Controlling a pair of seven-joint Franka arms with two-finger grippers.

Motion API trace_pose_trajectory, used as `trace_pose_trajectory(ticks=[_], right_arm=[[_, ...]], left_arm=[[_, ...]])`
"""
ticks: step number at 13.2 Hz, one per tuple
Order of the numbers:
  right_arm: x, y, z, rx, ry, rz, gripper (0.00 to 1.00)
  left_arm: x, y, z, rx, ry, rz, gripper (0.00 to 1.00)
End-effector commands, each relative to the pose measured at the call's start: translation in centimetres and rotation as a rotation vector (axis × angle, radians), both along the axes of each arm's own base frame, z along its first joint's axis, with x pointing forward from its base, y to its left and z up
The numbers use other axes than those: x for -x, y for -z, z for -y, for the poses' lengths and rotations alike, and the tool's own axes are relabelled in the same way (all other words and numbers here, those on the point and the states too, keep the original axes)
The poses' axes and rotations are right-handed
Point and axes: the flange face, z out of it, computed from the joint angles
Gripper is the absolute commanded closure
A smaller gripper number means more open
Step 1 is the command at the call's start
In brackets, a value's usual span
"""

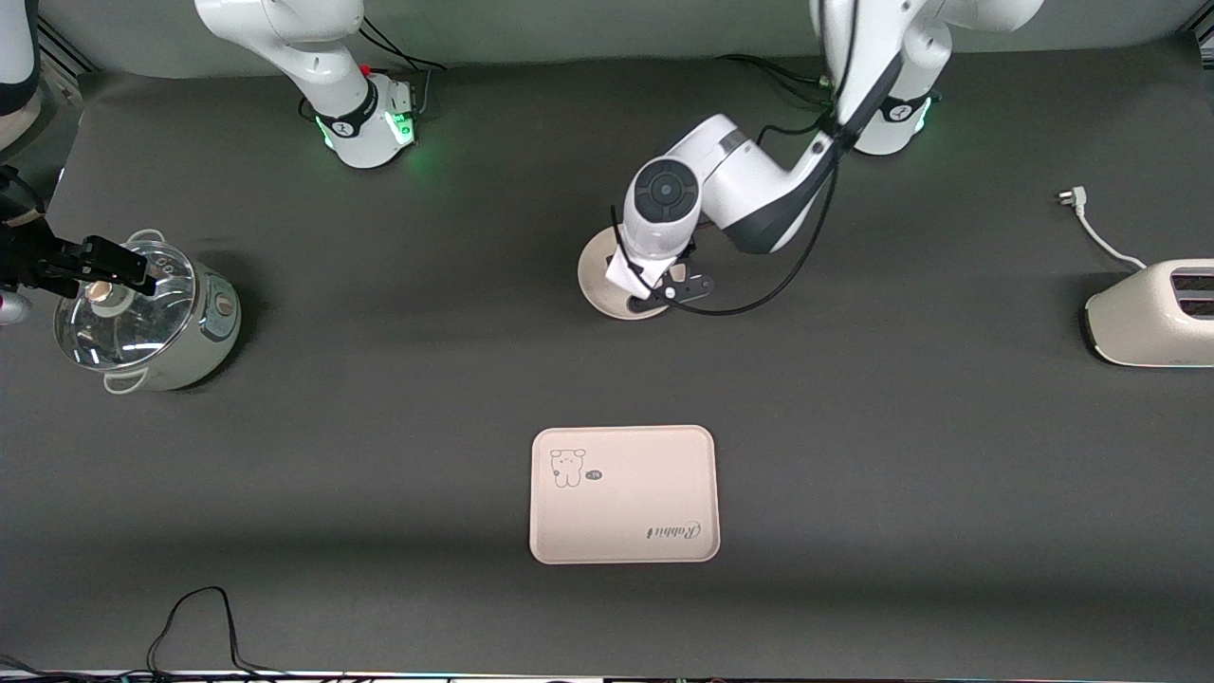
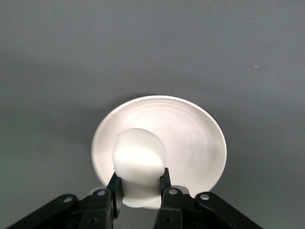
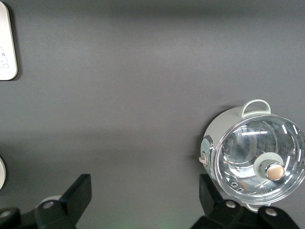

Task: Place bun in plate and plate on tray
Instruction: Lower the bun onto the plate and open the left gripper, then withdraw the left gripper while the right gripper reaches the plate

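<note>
My left gripper (image 2: 139,179) is shut on the bun (image 2: 138,155), a smooth off-white lump, and holds it just over the edge of the round cream plate (image 2: 190,138). In the front view the left gripper (image 1: 654,289) hangs over the plate (image 1: 599,275) at the table's middle, and the hand hides the bun. The pale rectangular tray (image 1: 621,493) with the animal drawing lies bare, nearer to the front camera than the plate. My right gripper (image 3: 145,200) is open and empty, high up at the right arm's end of the table, near a lidded pot (image 3: 257,157).
The glass-lidded pot (image 1: 152,323) stands at the right arm's end. A cream toaster (image 1: 1152,313) with its plug (image 1: 1072,197) sits at the left arm's end. A black cable (image 1: 199,617) loops near the front edge. A corner of the tray (image 3: 5,43) shows in the right wrist view.
</note>
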Motion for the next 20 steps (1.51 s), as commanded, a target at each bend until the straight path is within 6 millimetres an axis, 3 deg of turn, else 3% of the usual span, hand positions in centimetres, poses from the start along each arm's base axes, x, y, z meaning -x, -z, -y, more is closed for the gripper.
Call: trace_pose_trajectory(ticks=[1,3,4,5,6,9,11,13,15,18,20], right_arm=[[0.4,-0.3,0.2,0.005,-0.02,-0.003,0.0],[0.4,-0.2,0.2,0.005,-0.02,-0.004,0.0],[0.4,-0.2,0.2,0.005,-0.021,-0.004,0.0],[0.4,-0.2,0.2,0.005,-0.02,-0.004,0.0],[0.4,-0.2,0.2,0.005,-0.02,-0.004,0.0],[0.4,-0.2,0.2,0.005,-0.02,-0.004,0.0],[0.4,-0.2,0.2,0.005,-0.02,-0.004,0.0],[0.4,-0.3,0.1,0.005,-0.021,-0.003,0.0],[0.5,-0.4,-0.6,0.005,-0.034,-0.002,0.0],[0.8,-0.8,-3.8,0.0,-0.084,-0.005,0.0],[1.1,-1.2,-6.6,-0.003,-0.128,0.0,0.0]], left_arm=[[0.5,4.6,0.9,-0.032,-0.06,0.002,0.64],[0.9,6.5,1.0,-0.035,-0.072,-0.013,0.62],[0.9,6.7,0.9,-0.04,-0.082,-0.017,0.51],[0.8,6.7,0.9,-0.044,-0.094,-0.018,0.18],[0.7,6.0,0.9,-0.05,-0.124,-0.015,0.0],[-0.1,2.3,0.4,-0.068,-0.13,-0.004,0.0],[-2.7,-2.5,-1.6,-0.089,-0.137,0.003,0.0],[-5.3,-8.1,-5.8,-0.087,-0.193,0.05,0.0],[-8.0,-13.1,-11.6,-0.087,-0.11,0.069,0.0],[-12.7,-18.3,-23.7,-0.062,-0.022,0.097,0.0],[-13.9,-20.8,-30.9,-0.057,0.015,0.103,0.0]])
